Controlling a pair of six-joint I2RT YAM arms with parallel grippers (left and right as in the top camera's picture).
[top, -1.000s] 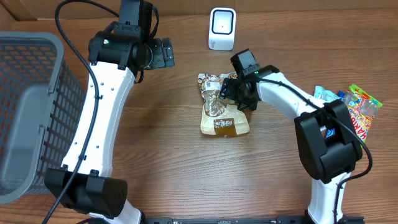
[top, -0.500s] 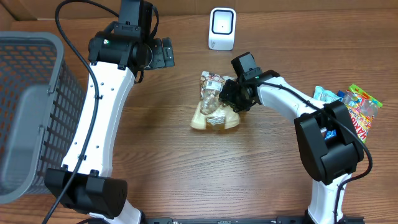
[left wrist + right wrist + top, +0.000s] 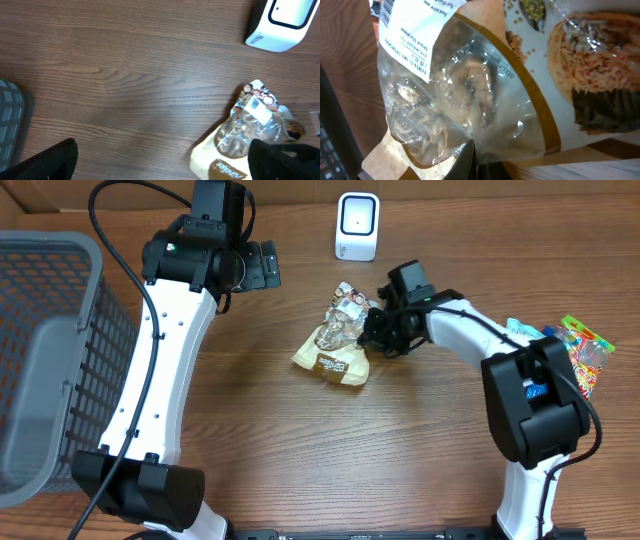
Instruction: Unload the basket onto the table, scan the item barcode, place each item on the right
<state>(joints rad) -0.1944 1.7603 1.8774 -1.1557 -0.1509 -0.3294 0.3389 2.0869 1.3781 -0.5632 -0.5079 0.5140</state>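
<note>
Snack bag point(image 3: 335, 348) swung left, pinched in right gripper point(image 3: 369, 332).

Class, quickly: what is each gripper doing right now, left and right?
Left gripper: open, holding nothing.
Right gripper: closed on the food pouch.

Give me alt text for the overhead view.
The right claw is shut on a clear-windowed snack bag at the middle of a wooden table, near a white barcode scanner. The left claw hangs open at upper left; a grey basket sits at the left edge.
</note>
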